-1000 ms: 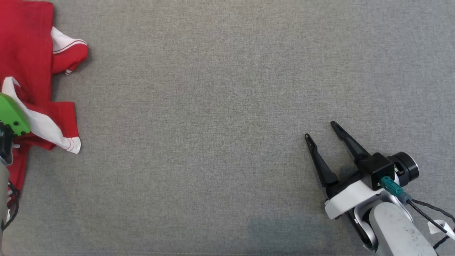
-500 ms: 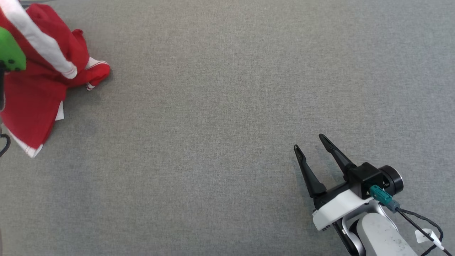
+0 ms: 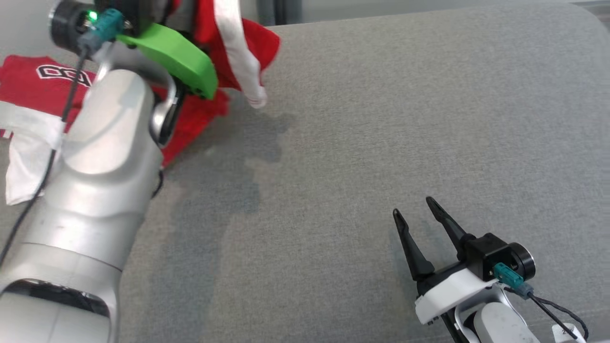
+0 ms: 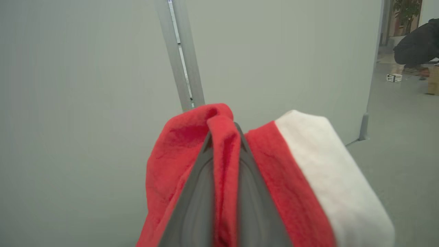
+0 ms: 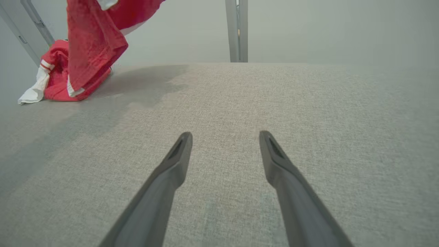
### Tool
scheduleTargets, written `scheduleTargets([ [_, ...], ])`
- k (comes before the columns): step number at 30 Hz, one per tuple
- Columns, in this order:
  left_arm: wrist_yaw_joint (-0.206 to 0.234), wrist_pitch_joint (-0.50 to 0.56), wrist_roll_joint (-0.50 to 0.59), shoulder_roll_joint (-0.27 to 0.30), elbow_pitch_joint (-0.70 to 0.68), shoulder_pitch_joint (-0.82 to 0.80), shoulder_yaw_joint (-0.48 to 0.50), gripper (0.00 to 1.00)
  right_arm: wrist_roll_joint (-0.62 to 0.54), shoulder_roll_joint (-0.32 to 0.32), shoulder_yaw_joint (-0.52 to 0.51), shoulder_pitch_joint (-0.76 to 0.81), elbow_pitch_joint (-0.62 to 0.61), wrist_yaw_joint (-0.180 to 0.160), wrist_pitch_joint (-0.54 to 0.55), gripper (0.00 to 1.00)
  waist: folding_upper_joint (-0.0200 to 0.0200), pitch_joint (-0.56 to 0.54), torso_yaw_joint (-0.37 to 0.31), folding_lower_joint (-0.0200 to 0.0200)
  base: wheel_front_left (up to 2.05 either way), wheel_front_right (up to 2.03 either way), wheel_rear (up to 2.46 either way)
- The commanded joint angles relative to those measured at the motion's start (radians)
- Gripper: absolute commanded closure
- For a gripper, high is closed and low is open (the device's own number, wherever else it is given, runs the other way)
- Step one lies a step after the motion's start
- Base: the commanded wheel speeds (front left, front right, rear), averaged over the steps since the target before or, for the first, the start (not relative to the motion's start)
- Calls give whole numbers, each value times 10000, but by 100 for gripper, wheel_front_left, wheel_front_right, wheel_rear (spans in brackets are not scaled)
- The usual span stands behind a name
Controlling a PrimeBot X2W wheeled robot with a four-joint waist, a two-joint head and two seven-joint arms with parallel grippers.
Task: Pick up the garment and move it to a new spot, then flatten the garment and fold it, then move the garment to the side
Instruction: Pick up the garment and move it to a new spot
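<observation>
Red-and-white shorts point(image 4: 171, 151) clenched between the closed fingers of left gripper point(image 4: 224, 135), one fold raised at upper left of head frame, separate jersey heaped on grey fabric surface point(image 3: 333, 143) below. At lower right, right gripper point(image 3: 412, 206) spread wide and empty.

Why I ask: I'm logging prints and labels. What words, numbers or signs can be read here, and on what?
Red garment: white-outlined block characters, perhaps "00", partly behind a cable; not surely readable.
White tag by the right arm: marks too small to read.
Small box on the far floor: print too blurred.
</observation>
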Motion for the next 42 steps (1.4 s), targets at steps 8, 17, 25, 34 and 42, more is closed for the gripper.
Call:
scheduleTargets([
  [8,-63,-76,-230,-1142,-1249,1395,-727,100,101,68,-269,451,49,-3,-30,0,-1,-411,-1581,0,0,0,0],
  [17,165,-81,-274,-1106,-557,3104,-803,100,98,167,-302,496,-59,-3,-30,0,-1,-380,-2148,0,0,0,0],
  [25,211,-84,-204,-934,8,4788,-172,87,-9,96,-313,247,-163,-3,-30,0,-1,-310,-2028,0,0,0,0],
  [34,208,-72,553,-1039,-1052,5812,761,0,5,74,-349,140,-224,-3,-30,0,-1,-471,-1622,0,0,0,0],
  [42,579,-71,1477,-740,-2513,6885,2253,0,-51,30,-533,296,-317,-3,-30,0,-1,-769,-1343,0,0,0,0],
])
